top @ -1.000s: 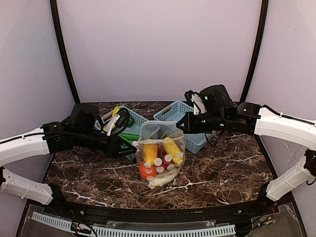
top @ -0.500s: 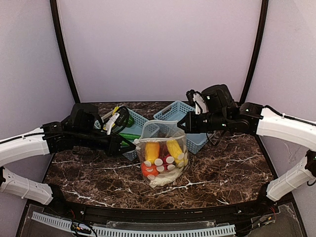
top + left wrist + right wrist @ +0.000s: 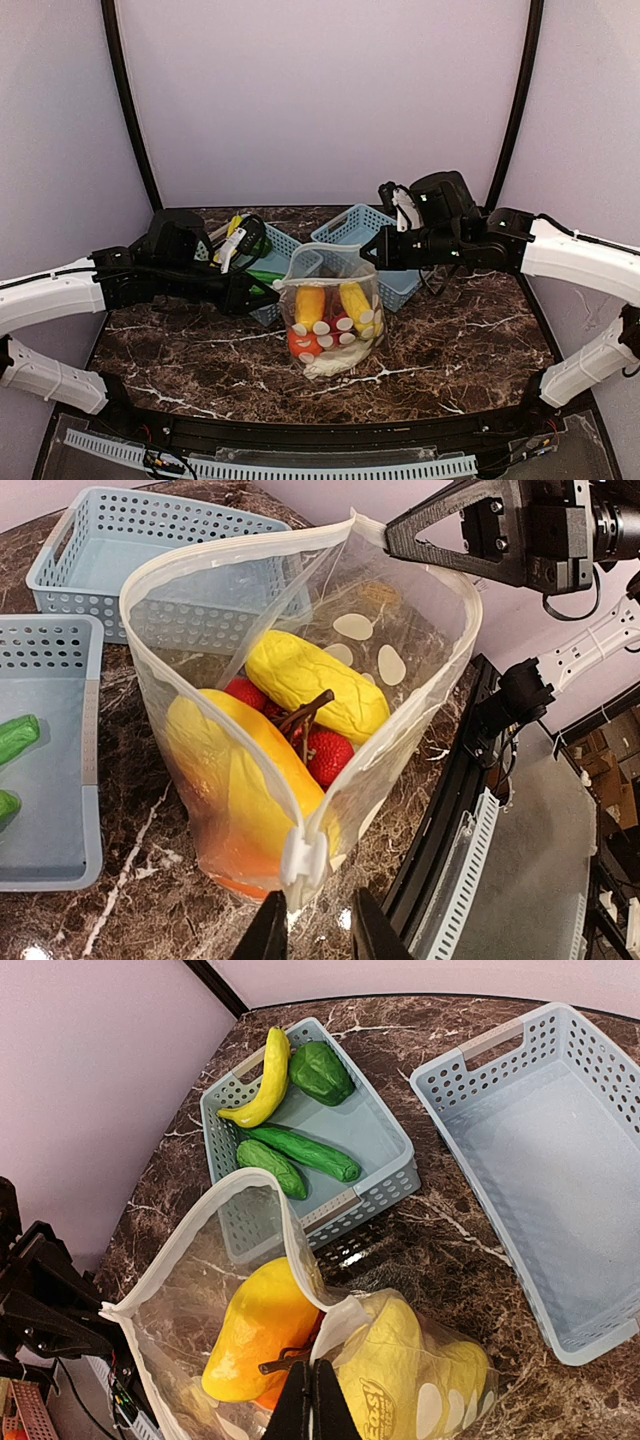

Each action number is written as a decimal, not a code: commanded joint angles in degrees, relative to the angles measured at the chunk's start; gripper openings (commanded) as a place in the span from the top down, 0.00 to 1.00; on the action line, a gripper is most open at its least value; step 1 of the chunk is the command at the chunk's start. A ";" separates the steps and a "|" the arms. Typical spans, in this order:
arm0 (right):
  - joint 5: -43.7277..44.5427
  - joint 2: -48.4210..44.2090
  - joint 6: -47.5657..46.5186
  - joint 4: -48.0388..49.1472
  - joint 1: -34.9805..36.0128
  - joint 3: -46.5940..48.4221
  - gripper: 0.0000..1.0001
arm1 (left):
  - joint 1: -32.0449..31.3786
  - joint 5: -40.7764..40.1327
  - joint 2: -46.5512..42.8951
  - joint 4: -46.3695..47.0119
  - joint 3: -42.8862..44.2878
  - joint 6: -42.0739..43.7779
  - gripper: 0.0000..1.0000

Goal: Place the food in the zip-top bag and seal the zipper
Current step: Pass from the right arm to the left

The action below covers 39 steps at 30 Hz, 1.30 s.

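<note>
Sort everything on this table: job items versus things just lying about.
Job: zip-top bag, its zipper, the food inside it.
Lying about: light-blue basket; second basket holding banana, green pepper, cucumbers, though those may be food awaiting bagging.

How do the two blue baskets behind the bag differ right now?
The left basket holds a banana, a green pepper and two cucumbers; the right basket holds nothing. In the right wrist view the zip-top bag overlaps the left basket's near corner, while the right basket shows clear of it. Both are light-blue lattice trays.
</note>
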 commanded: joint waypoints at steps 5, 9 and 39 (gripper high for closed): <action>0.15 -1.65 0.46 1.94 -0.30 -0.19 1.00 | -0.17 -0.88 1.83 1.15 -0.26 0.93 0.72; 0.08 -1.70 0.41 1.89 -0.28 -0.09 1.00 | -0.13 -2.08 2.67 1.01 -0.12 1.05 0.70; 6.72 -7.30 0.32 -6.67 -0.28 1.39 0.83 | -0.05 5.16 3.96 -3.86 8.62 11.63 0.99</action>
